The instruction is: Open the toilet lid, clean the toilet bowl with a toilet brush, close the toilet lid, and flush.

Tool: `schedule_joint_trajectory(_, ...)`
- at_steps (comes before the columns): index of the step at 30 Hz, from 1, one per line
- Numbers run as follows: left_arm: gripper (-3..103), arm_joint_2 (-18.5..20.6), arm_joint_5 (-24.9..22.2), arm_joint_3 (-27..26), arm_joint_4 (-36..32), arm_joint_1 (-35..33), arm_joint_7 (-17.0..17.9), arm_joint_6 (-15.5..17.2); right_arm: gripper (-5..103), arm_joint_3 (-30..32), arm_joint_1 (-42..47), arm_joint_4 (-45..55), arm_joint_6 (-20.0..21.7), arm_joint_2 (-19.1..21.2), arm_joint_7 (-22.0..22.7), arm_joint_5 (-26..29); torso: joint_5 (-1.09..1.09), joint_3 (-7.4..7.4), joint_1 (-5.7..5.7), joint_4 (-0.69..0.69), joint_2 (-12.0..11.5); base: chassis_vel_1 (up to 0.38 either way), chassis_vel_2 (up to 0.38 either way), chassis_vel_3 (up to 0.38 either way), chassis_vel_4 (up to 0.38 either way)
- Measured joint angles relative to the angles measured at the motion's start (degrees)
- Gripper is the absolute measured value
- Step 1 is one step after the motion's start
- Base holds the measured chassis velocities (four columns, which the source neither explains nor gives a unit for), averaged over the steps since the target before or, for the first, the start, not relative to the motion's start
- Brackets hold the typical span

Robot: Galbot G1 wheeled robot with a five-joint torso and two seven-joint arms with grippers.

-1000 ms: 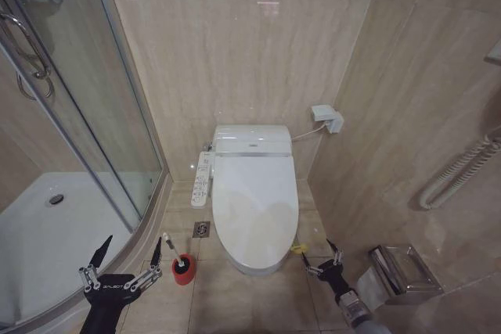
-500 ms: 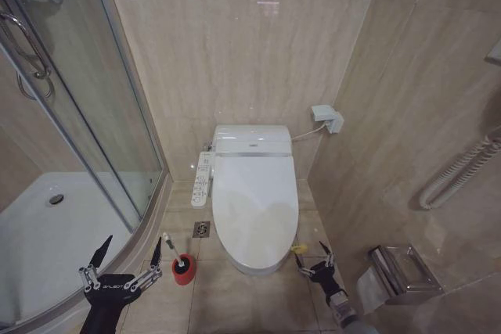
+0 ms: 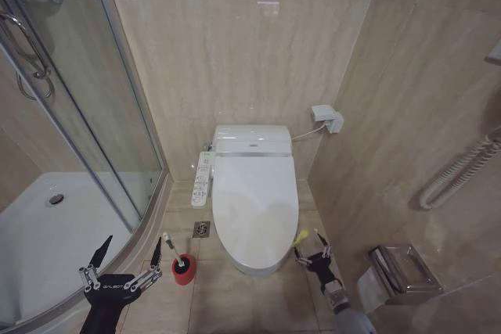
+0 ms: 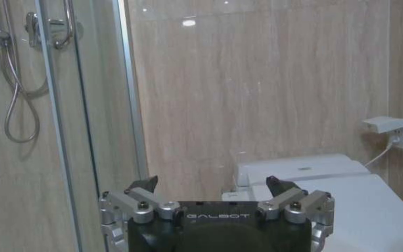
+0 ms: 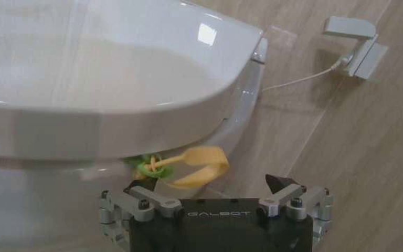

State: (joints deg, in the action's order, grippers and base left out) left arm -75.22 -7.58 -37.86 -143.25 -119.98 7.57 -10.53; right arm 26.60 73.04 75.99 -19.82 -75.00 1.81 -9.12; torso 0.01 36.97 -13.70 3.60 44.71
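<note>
The toilet lid [image 3: 255, 205] is lying shut. At its 5 o'clock edge, the right gripper [image 3: 310, 252] is reaching with released fingers for the yellow-green strap loop [image 5: 187, 166], maybe touching it. The floppy loop could slip away. The left gripper [image 3: 125, 260] is waiting, fingers spread.

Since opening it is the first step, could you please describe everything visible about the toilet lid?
The toilet lid is a glossy white plastic oval, shut flat over the toilet, hinged at the wall end. A yellow-green strap loop hangs from under its front edge on the robot's right. The open right gripper sits at that loop, not yet closed on it.
</note>
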Motion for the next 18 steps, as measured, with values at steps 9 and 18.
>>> schedule_joint_trajectory(9,100,0.0,0.0,0.0,0.0,0.0,0.0,0.0,100,0.7,3.0,2.1,-0.4,3.8,-0.1,0.3,0.00,0.00,0.00,0.02,0.0,0.000,0.000,0.000,0.000)
schedule_joint_trajectory(18,100,0.0,0.0,0.0,0.0,0.0,0.0,0.0,100,1.4,4.7,3.8,-1.0,5.3,-0.4,1.2,-0.01,0.00,0.00,0.00,0.0,0.000,0.000,0.000,0.000)
